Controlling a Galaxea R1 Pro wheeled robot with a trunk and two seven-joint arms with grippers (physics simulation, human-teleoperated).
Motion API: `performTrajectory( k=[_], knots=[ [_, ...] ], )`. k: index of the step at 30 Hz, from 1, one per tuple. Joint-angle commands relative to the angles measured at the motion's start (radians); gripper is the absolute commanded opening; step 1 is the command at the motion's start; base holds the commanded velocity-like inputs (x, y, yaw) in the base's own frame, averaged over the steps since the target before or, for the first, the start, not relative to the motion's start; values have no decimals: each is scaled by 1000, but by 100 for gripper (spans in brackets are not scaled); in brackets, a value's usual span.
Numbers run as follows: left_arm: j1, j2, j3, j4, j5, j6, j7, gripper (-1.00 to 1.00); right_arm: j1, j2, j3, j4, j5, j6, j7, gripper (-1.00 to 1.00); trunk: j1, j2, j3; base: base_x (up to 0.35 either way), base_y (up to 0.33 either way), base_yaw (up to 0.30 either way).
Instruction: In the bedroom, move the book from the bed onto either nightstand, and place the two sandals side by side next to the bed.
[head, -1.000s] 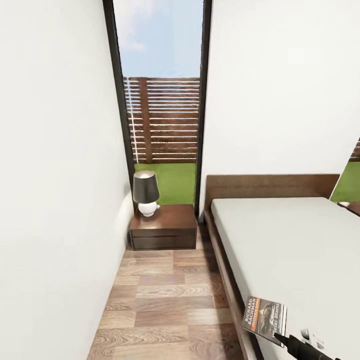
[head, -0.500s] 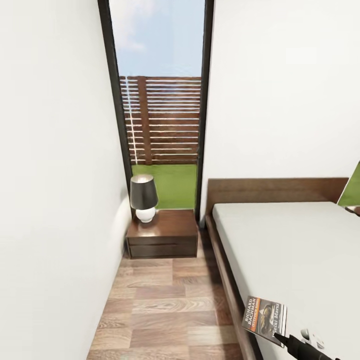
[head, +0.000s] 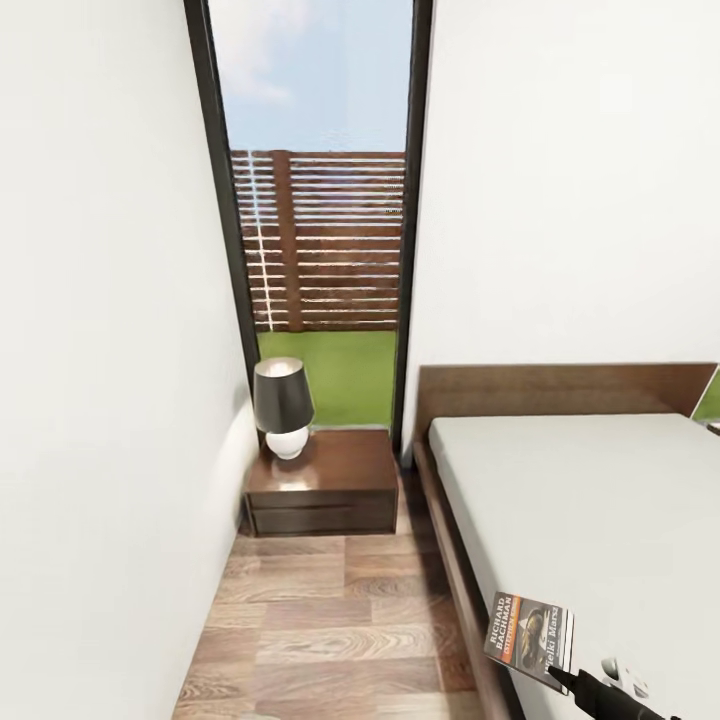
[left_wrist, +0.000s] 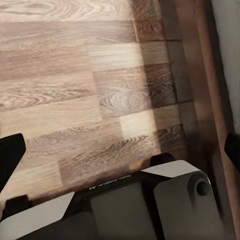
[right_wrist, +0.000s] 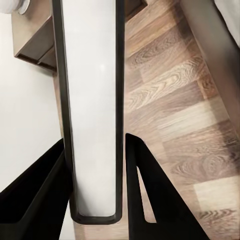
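One narrow aisle of wood-plank floor (head: 330, 620) ran between the white wall (head: 100, 400) and the bed (head: 600, 520), ending at the window (head: 320, 230). Against the earlier head pictures the nightstand (head: 320, 485) sat lower and looked slightly larger, so I judged the robot had rolled closer while the carried book kept its place; delivery looked near, not done. On the nightstand's glossy tabletop stood a dark-shaded lamp (head: 282, 405), leaving bare room beside it. The book (head: 530, 635) hung at the bed's edge, pinched by the right pincer (head: 560, 680) closed on its lower corner. The right wrist view added the book's page edge (right_wrist: 92, 110) clamped between the dark fingers (right_wrist: 150, 195). The left pincer (left_wrist: 120, 165) gaped wide and empty, its fingers (left_wrist: 10, 160) over bare floor.
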Motion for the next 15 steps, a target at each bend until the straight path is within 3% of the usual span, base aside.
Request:
performTrajectory(
  k=[1,15],
  knots=[
    [-1,0,-9,1,7,-4,-3,100,-1,0,-6,-1,-9,11,3,-100,1,-2,-2,323,0,0],
    [-1,0,-9,1,7,-4,-3,100,-1,0,-6,-1,-9,11,3,-100,1,-2,-2,323,0,0]
  ],
)
